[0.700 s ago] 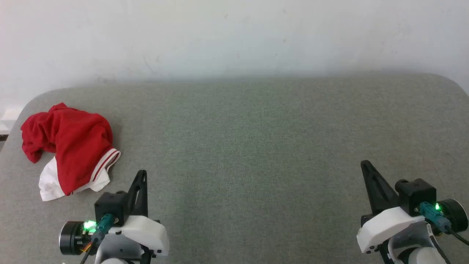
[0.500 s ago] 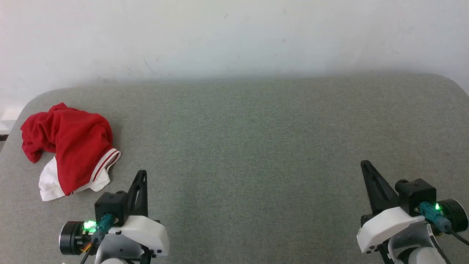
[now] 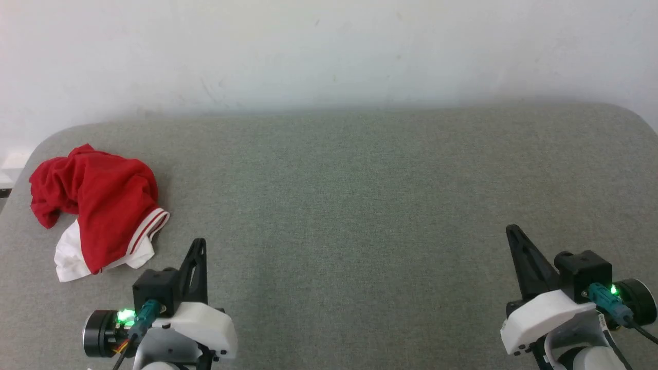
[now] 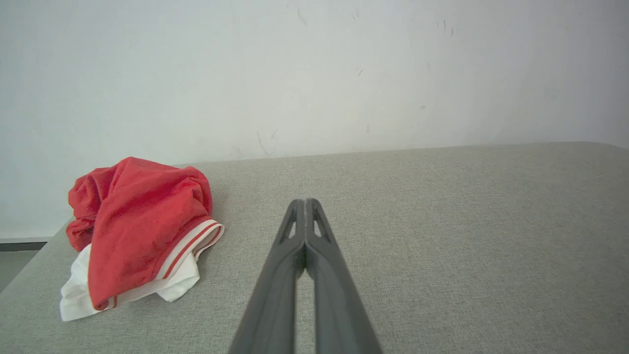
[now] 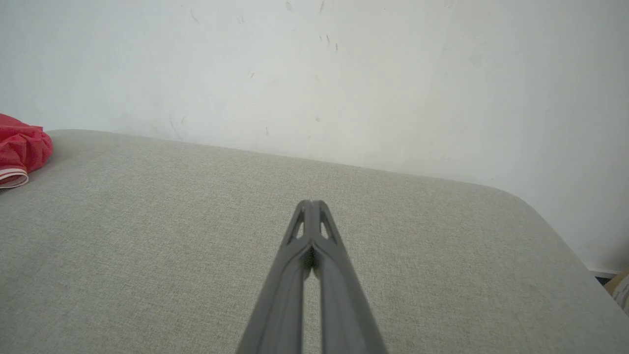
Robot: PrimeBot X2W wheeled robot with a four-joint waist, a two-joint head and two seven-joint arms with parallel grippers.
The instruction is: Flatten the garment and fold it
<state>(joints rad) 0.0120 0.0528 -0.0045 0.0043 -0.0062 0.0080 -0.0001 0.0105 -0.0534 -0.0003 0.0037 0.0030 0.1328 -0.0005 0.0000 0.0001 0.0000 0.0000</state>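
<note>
Crumpled shirt (image 3: 95, 205) lies at the table's (image 3: 360, 205) left end, red body bunched over a white sleeve. At the table's front edge, left gripper (image 3: 199, 242) sits near the heap and right gripper (image 3: 510, 229) sits at the front right, well apart from it; each has its fingers pressed together on nothing. Cloth looks light and limp, likely to sag and trail: pinch the striped trim or sleeve edge, a single layer.

Likely bare lab or test room: grey fabric-covered table (image 3: 360, 205) against scuffed white wall (image 3: 329, 51).
</note>
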